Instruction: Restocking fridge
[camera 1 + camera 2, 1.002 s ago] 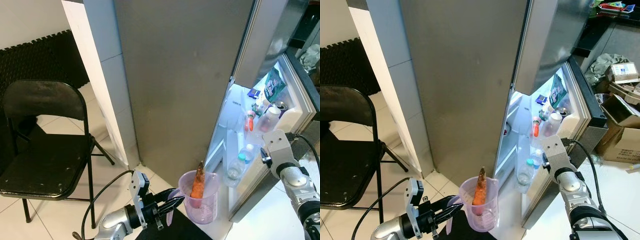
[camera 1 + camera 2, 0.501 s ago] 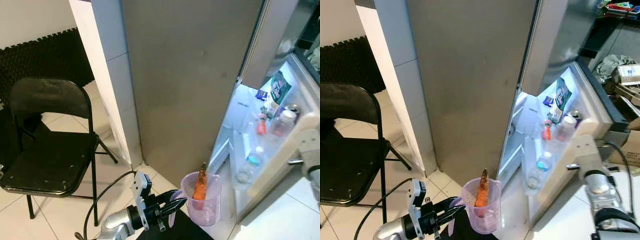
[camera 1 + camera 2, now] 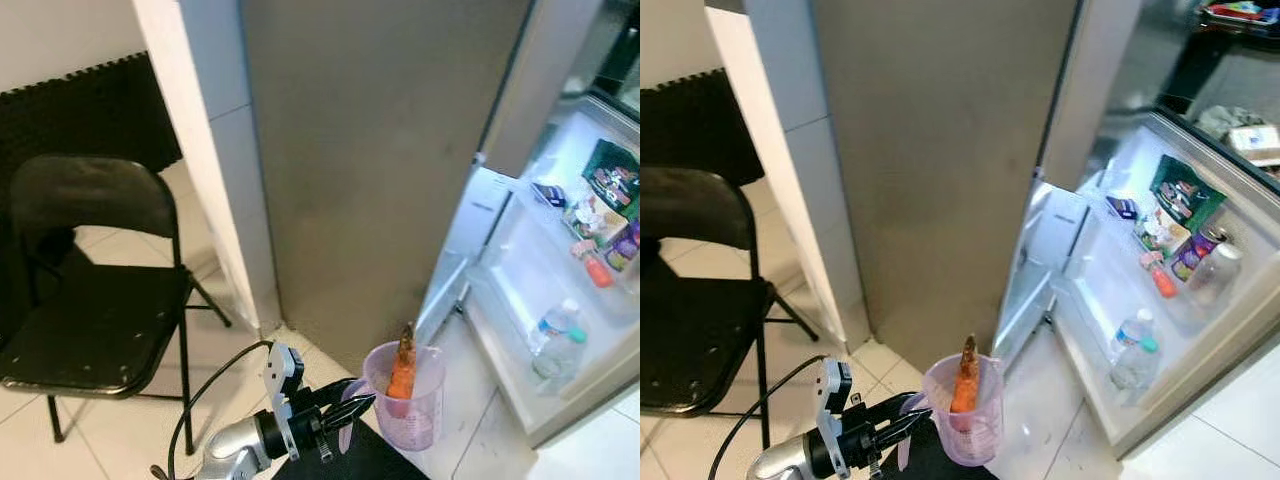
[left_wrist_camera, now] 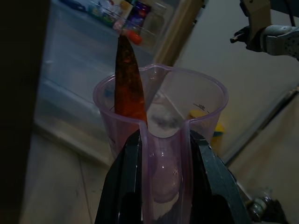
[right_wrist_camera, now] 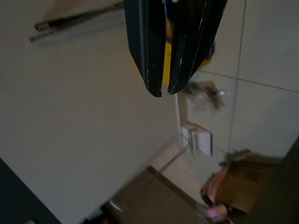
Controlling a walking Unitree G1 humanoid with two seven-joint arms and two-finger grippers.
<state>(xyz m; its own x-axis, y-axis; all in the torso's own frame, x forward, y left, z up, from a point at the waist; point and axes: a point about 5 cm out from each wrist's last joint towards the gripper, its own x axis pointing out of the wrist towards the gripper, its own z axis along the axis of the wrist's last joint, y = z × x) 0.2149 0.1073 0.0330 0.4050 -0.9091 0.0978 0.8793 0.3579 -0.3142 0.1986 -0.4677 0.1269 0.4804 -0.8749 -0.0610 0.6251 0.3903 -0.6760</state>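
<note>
My left gripper (image 3: 345, 410) is shut on the handle of a clear purple measuring cup (image 3: 408, 405), held low in front of me. An orange carrot (image 3: 402, 368) stands upright in it. In the left wrist view both fingers (image 4: 124, 186) clamp the handle of the cup (image 4: 187, 116), with the carrot (image 4: 128, 79) leaning on its rim. The tall grey fridge (image 3: 380, 150) stands ahead, and its door (image 3: 500, 310) hangs wide open to the right. The right gripper (image 5: 164, 92) has its fingers close together with nothing between them, in front of a pale wall.
The door shelves hold water bottles (image 3: 555, 335), a green packet (image 3: 612, 180), a small orange bottle (image 3: 598, 270) and a can (image 3: 1190, 250). A black folding chair (image 3: 90, 330) stands on the left on white tiles. A white wall pillar (image 3: 210, 150) adjoins the fridge.
The fridge door has swung from half open to wide open. My right arm, which was at the door's edge, has left the eye views. The left gripper holds the cup as before.
</note>
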